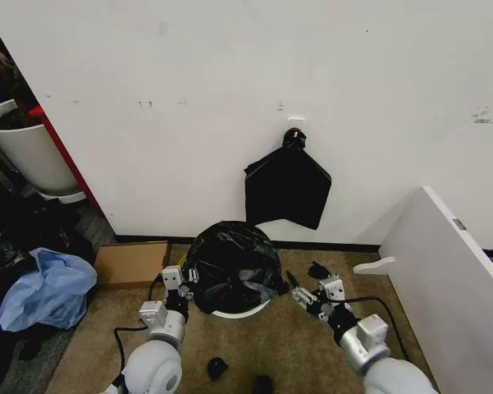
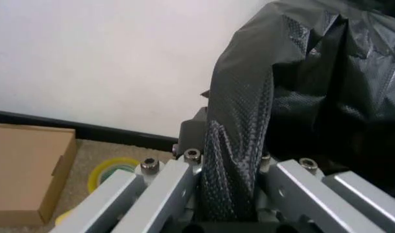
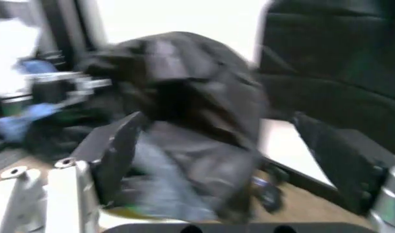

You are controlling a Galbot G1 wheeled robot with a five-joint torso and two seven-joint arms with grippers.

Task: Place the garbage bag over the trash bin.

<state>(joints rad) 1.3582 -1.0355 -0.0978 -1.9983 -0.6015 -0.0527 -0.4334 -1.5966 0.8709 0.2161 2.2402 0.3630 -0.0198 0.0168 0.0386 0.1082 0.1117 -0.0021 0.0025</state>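
The garbage bag, glossy black and wrinkled, is draped over the trash bin; a strip of the bin's white lower wall shows under the film's front edge. My left gripper is at the bag's left side. In the left wrist view, the left gripper is shut on a twisted fold of the garbage bag. My right gripper is just off the bag's right edge. In the right wrist view, the right gripper is open, its fingers wide apart, with the garbage bag ahead.
A flat black bundle hangs on the wall behind the bin. A cardboard box and a light blue bag lie to the left, a large white tub farther back. A white panel stands on the right. Small black items lie on the carpet.
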